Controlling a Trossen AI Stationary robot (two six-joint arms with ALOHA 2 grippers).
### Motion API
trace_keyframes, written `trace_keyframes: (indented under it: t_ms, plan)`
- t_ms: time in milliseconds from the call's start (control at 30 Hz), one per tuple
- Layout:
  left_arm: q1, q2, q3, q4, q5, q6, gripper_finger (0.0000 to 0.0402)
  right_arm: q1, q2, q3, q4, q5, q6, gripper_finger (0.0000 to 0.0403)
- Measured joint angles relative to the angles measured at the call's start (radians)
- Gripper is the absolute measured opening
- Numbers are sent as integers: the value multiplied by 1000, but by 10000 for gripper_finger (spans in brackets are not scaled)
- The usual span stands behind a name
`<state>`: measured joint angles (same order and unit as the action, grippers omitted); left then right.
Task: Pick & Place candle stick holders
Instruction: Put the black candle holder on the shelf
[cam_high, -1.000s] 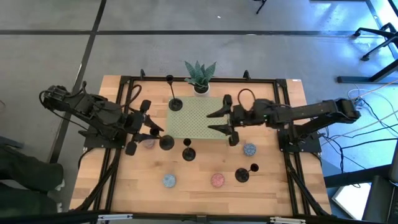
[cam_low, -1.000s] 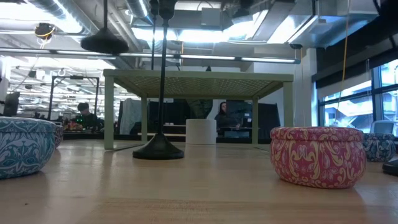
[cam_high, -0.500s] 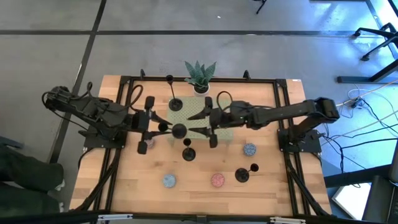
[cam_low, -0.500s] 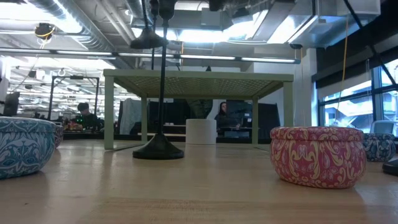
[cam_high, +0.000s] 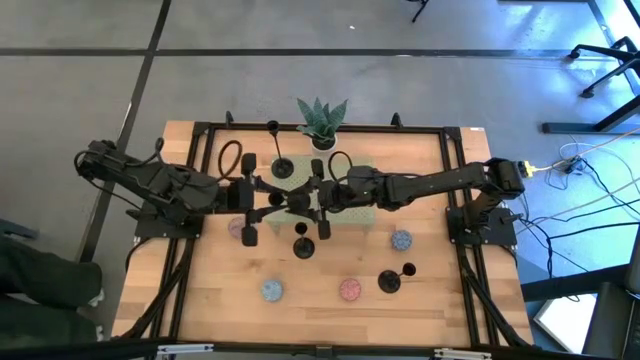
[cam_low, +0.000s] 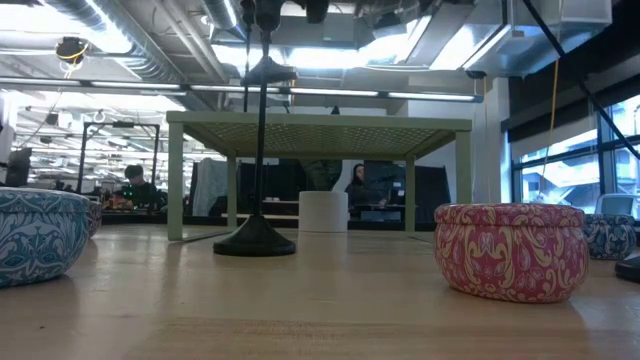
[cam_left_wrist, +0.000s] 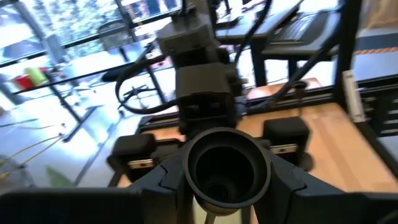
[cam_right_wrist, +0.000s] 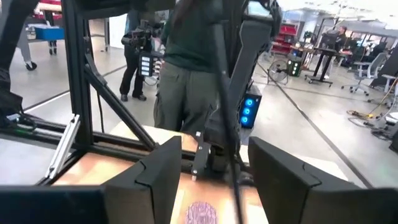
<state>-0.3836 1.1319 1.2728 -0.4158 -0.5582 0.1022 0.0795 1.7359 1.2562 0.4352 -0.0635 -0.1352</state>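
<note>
My left gripper (cam_high: 277, 198) is shut on a black candle stick holder, which it holds upright above a pale green perforated riser (cam_high: 345, 212). The holder's cup (cam_left_wrist: 227, 168) shows between the fingers. Its round base (cam_low: 270, 70) hangs in the air above the riser's top (cam_low: 320, 122). My right gripper (cam_high: 303, 198) is open and faces the left one, with a finger on either side of the held stem (cam_right_wrist: 225, 106), apart from it. A second holder (cam_high: 283, 165) stands on the riser's far left corner. Two others (cam_high: 303, 247) (cam_high: 390, 282) stand on the table. My left gripper pinches the holder between its two fingers (cam_left_wrist: 163, 186) right at the cup (cam_left_wrist: 227, 168). The cup hides the exact place of contact. The fingers come level from the table's left. The holder hangs upright, lifted clear, with its base over the riser.
Patterned tins lie on the table: blue (cam_high: 271, 290), pink (cam_high: 349, 290), blue (cam_high: 401, 240) and one by the left gripper (cam_high: 238, 228). A potted plant (cam_high: 322, 120) stands at the far edge. The table is framed by black rails.
My left gripper has carried the upright holder toward the table's right, from beside the riser to over it. My right gripper has gone toward the table's left, staying open, until its fingers stand around the held stem.
</note>
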Motion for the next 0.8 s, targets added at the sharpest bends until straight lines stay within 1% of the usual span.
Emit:
trace_keyframes:
  t_ms: [133,367,467,600,800]
  plan:
    - [0,13,0,2,-25,-1,119,0,0,0,-11,1,0,165]
    - [0,20,0,11,-23,-12,121,-1,0,0,-13,7,0,93]
    - [0,19,0,25,-24,-12,121,-1,0,0,-9,31,0,69]
    - [0,19,0,24,-26,-9,121,0,0,0,-14,67,1,56]
    - [0,19,0,22,-9,-10,131,0,0,0,-17,69,1,53]
